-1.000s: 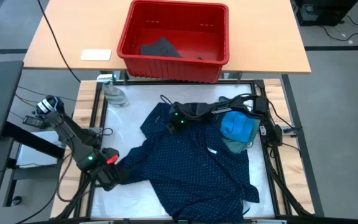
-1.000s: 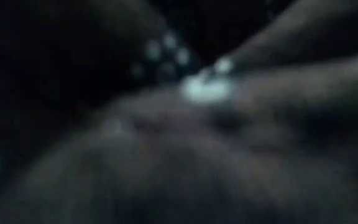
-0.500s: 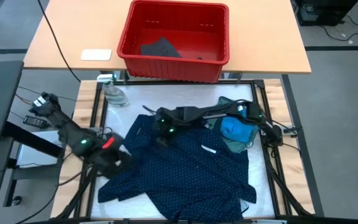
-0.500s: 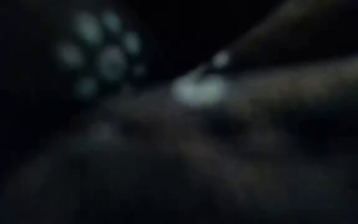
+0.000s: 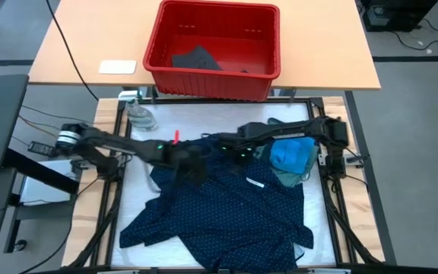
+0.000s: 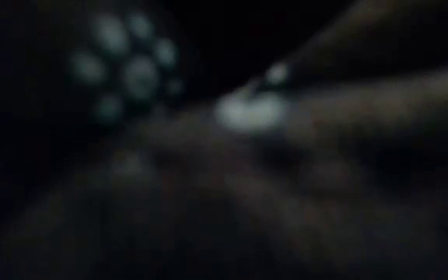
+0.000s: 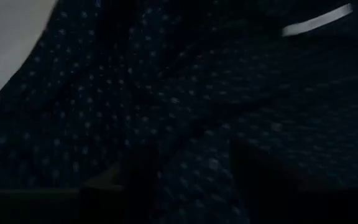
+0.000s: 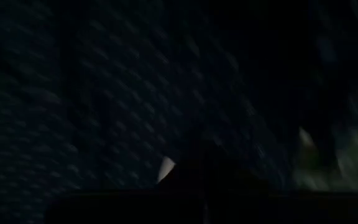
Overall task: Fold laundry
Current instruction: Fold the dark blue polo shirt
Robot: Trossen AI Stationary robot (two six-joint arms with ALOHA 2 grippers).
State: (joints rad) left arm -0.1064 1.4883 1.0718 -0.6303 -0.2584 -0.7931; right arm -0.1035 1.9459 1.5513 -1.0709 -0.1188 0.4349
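A navy dotted shirt (image 5: 226,209) is spread, rumpled, over the white mat (image 5: 147,164), with a bright blue garment (image 5: 291,154) lying on a grey-green one (image 5: 289,179) just beside its collar end. The shirt is judged light, limp and prone to sagging, so it is best taken at a hem, collar or sleeve edge. The left gripper (image 5: 191,161) is raised over the shirt's upper edge with its jaws part open; whether cloth is pinched cannot be told. The right gripper (image 5: 238,152) is held shut near it, also above the shirt's upper edge, though a grip on cloth cannot be confirmed. Beyond the shirt, a red bin (image 5: 213,80) is seen holding a dark grey garment (image 5: 196,58).
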